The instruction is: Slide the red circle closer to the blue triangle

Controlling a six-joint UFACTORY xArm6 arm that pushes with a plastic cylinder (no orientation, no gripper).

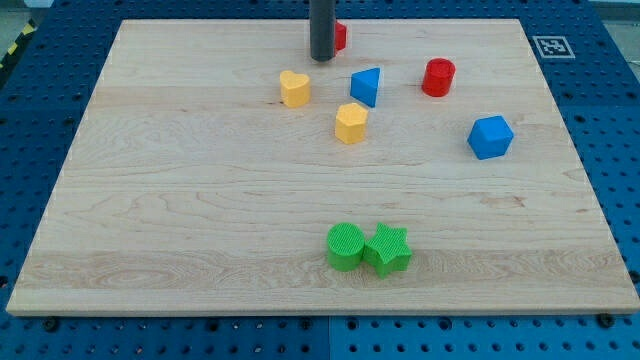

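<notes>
We see a light wooden board (200,190) carrying eight blocks. Near the view's top edge, a red block (340,37) sits partly hidden behind the rod; its shape cannot be determined. Below it lie a yellow heart (294,88), a blue triangle (366,86) and a red circle (438,77), with a yellow pentagon-like block (351,122) just under the triangle. A blue cube (490,137) lies toward the view's right. Near the bottom, a green circle (346,246) touches a green star (388,249).
</notes>
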